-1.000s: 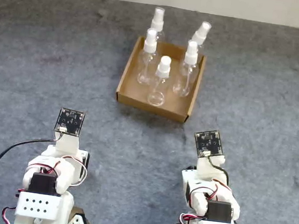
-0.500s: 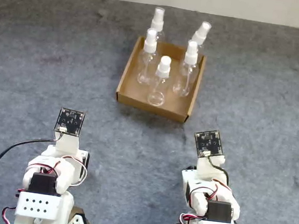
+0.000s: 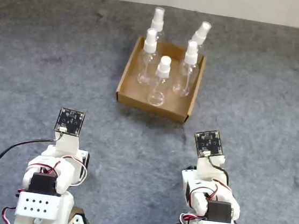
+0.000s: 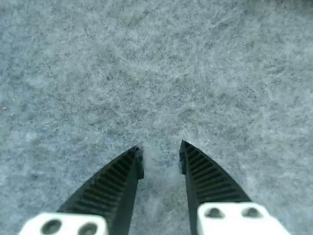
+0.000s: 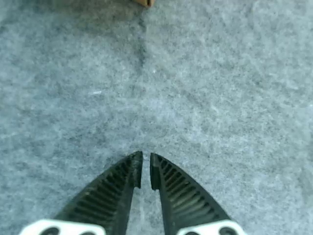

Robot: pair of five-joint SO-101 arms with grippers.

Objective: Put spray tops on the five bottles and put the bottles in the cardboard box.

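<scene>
Nothing has moved since the earlier frames. At lower left, the left tool point(image 4: 160, 156) hangs over the grey counter point(image 3: 46, 68), tips slightly apart and empty. At upper centre, five bottles point(image 3: 161, 81) with spray tops point(image 3: 164, 65) fitted stand in the cardboard box point(image 3: 128, 82). At lower right, the right tool point(image 5: 145, 169) is nearly closed and empty. The task looks finished.
</scene>
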